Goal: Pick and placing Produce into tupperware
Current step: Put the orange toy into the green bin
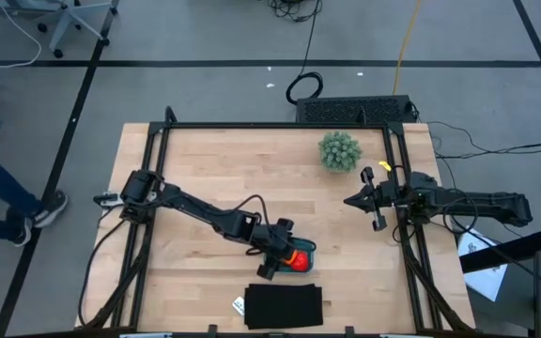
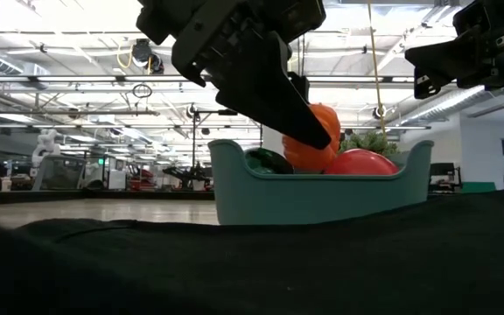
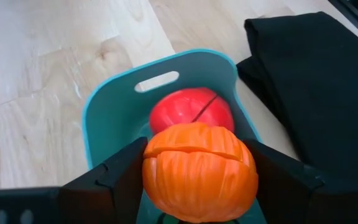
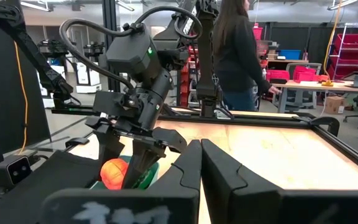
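The left gripper (image 3: 197, 186) is closed on the orange ball (image 3: 199, 171), one finger on each side of it, and holds it over the near end of the tub (image 3: 114, 112), partly below the rim line as the low view shows it. The red item (image 3: 191, 112) already lies inside the tub, just beyond the ball, and the low view shows the green striped item (image 2: 268, 161) beside it in the same container. From above, the tub (image 1: 305, 249) sits toward the front of the table (image 1: 205, 169), just behind the black cloth (image 1: 284, 306), with the left arm reaching across to it. The right gripper (image 4: 201, 163) waits at the right edge of the table, well apart from the tub, its fingers pressed together and holding nothing. The bushy plant (image 1: 339, 151) stands at the back of the table and plays no part. Judgement: the step in hand is the placing of the last of the three items; two are in, and the ball is over its place but not yet let go. The next move calls for a short descent until the ball rests on the floor of the tub or against the red item, then a release, then a straight lift clear of the walls. Risk: the ball may roll on the red item, or a finger may catch the rim on the way out and drag the light tub.
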`<action>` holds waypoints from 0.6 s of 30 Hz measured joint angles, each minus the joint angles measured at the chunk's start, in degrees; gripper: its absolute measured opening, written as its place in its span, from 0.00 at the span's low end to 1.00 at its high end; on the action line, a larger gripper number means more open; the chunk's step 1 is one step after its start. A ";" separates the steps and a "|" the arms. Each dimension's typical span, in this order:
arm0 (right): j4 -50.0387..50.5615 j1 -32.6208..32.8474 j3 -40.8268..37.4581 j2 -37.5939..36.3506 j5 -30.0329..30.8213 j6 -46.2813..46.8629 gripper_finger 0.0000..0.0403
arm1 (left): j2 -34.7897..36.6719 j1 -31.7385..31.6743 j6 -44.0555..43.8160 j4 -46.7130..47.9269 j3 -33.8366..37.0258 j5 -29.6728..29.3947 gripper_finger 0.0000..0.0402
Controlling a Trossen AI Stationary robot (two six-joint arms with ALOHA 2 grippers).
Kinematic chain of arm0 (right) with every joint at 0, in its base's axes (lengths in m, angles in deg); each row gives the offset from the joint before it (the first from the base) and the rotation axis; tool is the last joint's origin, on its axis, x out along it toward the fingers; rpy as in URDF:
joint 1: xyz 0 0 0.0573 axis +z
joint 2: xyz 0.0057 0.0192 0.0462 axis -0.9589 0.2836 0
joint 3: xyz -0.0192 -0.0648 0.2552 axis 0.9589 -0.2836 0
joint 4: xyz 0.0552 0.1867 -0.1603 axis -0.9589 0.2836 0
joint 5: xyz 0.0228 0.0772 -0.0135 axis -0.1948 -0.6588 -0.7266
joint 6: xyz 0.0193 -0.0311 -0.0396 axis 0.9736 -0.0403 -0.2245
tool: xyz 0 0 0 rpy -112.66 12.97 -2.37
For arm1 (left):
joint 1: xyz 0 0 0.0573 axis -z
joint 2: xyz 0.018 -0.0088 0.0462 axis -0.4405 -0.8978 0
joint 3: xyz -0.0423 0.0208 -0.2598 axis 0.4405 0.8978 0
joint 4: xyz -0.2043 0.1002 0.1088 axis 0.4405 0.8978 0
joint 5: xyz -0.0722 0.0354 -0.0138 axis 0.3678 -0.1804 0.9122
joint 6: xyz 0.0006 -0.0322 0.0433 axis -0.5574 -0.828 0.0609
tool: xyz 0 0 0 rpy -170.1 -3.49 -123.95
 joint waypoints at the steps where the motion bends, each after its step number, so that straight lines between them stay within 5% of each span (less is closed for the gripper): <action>1: 0.00 0.01 0.00 0.00 0.00 0.00 0.00 | 0.00 0.00 0.00 0.00 0.00 0.00 0.62; 18: 0.39 -0.01 -0.02 0.24 0.00 -1.41 0.00 | -3.28 -0.93 -0.52 -0.87 0.04 3.55 0.71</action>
